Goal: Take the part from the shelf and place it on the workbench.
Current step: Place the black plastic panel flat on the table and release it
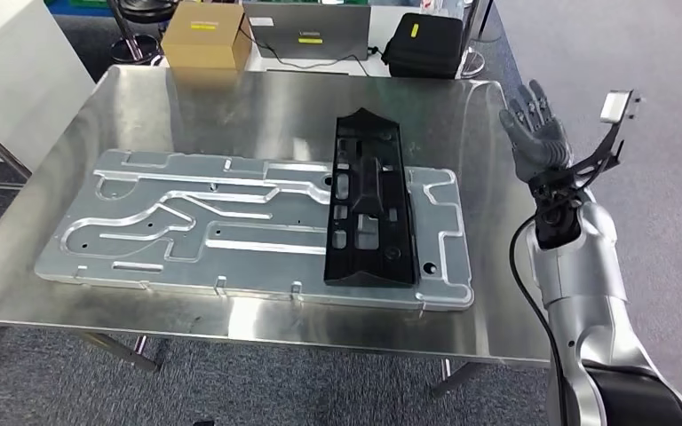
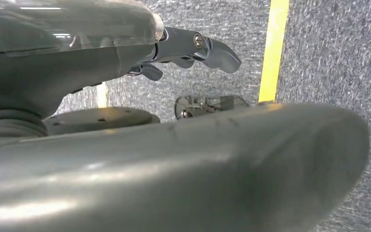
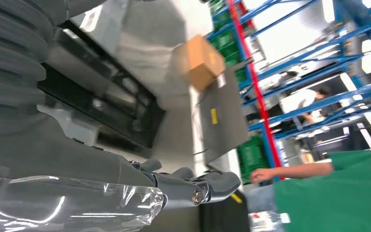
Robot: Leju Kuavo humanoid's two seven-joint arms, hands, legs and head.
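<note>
Black plastic part lies lengthwise across right end of grey machined plate on steel workbench, centre frame. Right hand raised at right frame edge, off the bench, fingers apart, empty. Left hand over carpet, fingers loosely extended, holding nothing.

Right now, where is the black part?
In the head view the black part lies on the right portion of the grey plate on the workbench, left of the raised right hand, which is clear of it.
</note>
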